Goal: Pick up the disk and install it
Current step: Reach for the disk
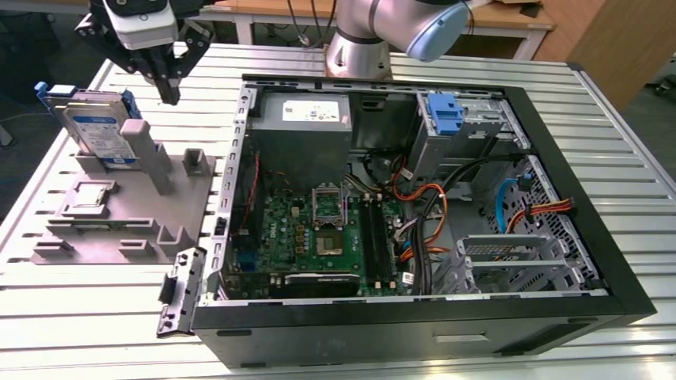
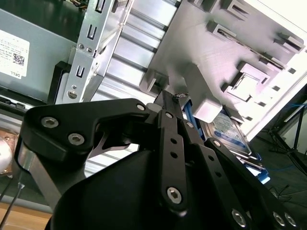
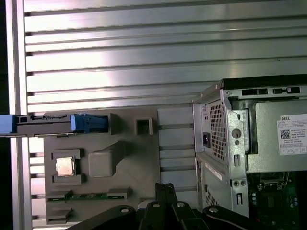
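The disk (image 1: 93, 127), a silver drive with a white-and-blue label in a blue carrier, stands on edge in a slot of the grey fixture (image 1: 138, 214) at the exterior view's left. The first wrist view shows the disk (image 3: 57, 124) edge-on, and the second wrist view catches its label (image 2: 229, 130) behind a fixture post. My gripper (image 1: 169, 96) hangs above the fixture, just to the exterior view's right of the disk's top edge and apart from it. Its black fingers (image 2: 169, 103) are pressed together with nothing between them. The gripper (image 3: 165, 187) tips also point at the fixture in the first wrist view.
The open computer case (image 1: 591, 237) lies on the slatted metal table (image 1: 95, 332), to the exterior view's right of the fixture. Inside are a grey power supply (image 1: 306, 119), a motherboard (image 1: 317, 237), cables and a drive bay holding another blue carrier (image 1: 445, 115).
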`<state>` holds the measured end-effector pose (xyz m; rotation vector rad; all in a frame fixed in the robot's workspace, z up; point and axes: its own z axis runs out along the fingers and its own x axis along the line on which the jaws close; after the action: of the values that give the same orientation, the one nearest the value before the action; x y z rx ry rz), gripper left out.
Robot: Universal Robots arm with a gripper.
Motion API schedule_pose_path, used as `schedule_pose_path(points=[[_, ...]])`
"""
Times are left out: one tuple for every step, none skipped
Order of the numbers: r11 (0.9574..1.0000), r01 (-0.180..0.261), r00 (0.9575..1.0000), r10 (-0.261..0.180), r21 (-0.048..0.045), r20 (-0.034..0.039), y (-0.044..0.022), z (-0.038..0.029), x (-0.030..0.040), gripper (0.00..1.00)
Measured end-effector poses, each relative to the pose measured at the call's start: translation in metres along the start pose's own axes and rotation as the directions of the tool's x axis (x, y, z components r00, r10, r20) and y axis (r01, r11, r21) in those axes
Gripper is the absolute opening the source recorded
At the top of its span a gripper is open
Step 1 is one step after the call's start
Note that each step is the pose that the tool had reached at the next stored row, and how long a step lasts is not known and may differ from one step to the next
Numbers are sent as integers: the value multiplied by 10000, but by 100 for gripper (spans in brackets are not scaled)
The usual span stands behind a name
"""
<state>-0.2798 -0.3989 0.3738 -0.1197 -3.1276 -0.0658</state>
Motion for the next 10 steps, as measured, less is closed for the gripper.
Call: schedule_pose_path(points=[[10000, -1, 10000, 1, 0, -1, 0, 1, 6, 10], [10000, 0, 10000, 0, 0, -2, -1, 2, 11, 10], [10000, -1, 10000, 1, 0, -2, -1, 3, 18, 10], [10000, 0, 10000, 0, 0, -3, -2, 3, 24, 10], [10000, 0, 10000, 0, 0, -3, -3, 4, 31, 10], [10000, -1, 10000, 1, 0, -3, -3, 5, 38, 10], [10000, 0, 10000, 0, 1, -4, -4, 6, 46, 10], [10000, 0, 10000, 0, 0, -4, -5, 7, 55, 10], [10000, 0, 10000, 0, 0, -4, -5, 8, 63, 10], [10000, 0, 10000, 0, 0, -4, -6, 9, 70, 10]])
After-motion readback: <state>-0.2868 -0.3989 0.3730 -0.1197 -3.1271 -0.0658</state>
